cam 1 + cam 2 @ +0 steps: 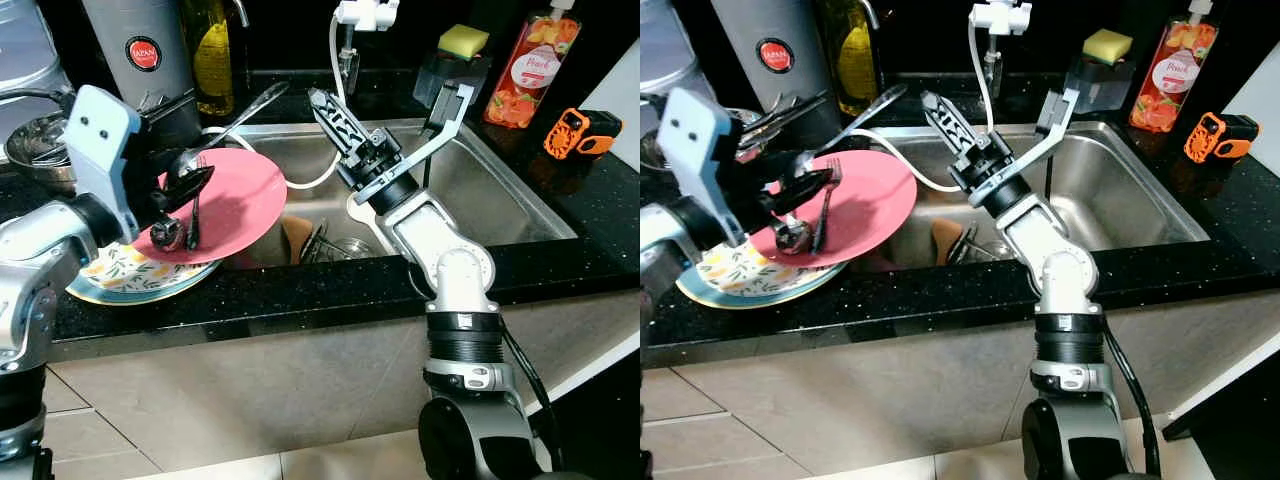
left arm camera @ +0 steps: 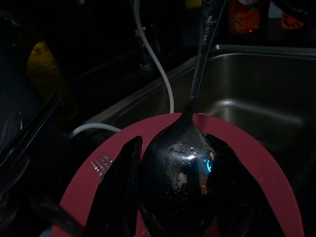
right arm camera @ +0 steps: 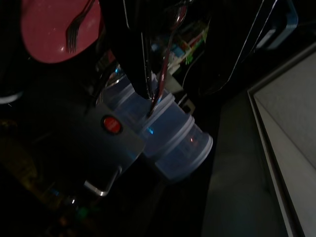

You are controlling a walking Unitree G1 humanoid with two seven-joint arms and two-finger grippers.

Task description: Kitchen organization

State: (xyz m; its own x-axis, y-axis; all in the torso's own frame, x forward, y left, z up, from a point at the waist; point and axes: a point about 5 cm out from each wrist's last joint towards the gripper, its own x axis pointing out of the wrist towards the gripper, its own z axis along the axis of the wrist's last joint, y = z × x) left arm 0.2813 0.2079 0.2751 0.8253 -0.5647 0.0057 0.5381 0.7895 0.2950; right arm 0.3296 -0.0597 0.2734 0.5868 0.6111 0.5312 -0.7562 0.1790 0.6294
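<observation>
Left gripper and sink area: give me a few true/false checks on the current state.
1. The left gripper holds a large spoon by its bowl, over the pink plate. True.
2. A fork lies on the pink plate. True.
3. The right gripper is shut on a sponge. False: its fingers are spread open above the sink, holding nothing.
4. The pink plate sits at the bottom of the sink. False: it rests on a floral plate on the counter, overhanging the sink edge.
5. The yellow sponge sits behind the sink. True.
</observation>
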